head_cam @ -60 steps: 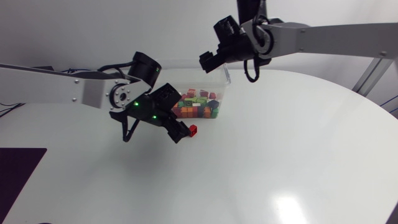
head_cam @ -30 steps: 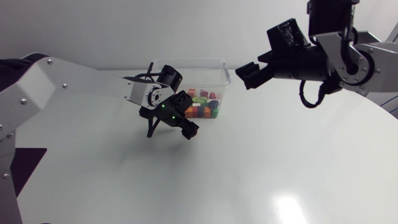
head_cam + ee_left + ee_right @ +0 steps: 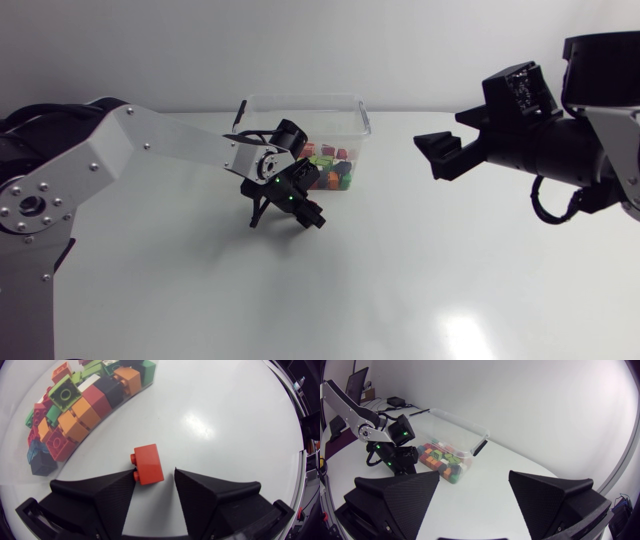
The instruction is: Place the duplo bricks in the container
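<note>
A clear, smooth plastic container holds glossy moulded-plastic duplo bricks. A red brick of the same shiny plastic lies on the white table, whose smooth top is glossy enough to mirror the lamps. The left gripper and right gripper are matte black and finely textured, and the left arm has satin silver-grey, metal-looking links.

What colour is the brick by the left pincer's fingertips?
The brick is red; best in left wrist view.
</note>
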`<state>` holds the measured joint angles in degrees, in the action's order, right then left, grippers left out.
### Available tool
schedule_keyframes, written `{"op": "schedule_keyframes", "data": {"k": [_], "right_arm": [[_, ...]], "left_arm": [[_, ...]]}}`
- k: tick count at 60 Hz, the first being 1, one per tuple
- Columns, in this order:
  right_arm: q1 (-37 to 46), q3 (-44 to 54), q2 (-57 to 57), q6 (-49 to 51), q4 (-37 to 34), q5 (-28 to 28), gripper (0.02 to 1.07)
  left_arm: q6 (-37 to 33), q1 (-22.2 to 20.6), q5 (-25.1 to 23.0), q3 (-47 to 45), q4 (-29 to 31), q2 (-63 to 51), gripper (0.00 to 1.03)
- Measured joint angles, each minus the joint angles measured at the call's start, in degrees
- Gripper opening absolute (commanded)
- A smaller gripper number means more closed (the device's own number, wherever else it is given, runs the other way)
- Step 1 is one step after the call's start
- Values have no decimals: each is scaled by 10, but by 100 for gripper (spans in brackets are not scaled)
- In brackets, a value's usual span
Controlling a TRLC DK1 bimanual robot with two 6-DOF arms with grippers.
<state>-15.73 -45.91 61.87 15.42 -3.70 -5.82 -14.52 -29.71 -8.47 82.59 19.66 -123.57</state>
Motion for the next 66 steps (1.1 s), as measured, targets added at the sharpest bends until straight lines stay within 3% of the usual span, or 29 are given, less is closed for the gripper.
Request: {"op": "schedule_keyframes", "data": {"k": [6,20,33,44,55,66], "right_arm": [[1,23,-42,2,-9,12,102],[16,57,-136,13,-46,16,102],[38,89,-193,22,-69,16,102],[43,103,-230,24,-75,16,102],[46,120,-276,24,-78,43,102],[46,136,-313,24,-81,75,102]], "left_arm": [[0,0,0,0,-1,0,32],[0,0,0,-16,-7,20,32],[0,-5,1,-79,-12,183,32],[0,12,5,-58,-11,318,32],[0,46,7,15,-12,315,33],[0,72,15,86,-34,233,33]]}}
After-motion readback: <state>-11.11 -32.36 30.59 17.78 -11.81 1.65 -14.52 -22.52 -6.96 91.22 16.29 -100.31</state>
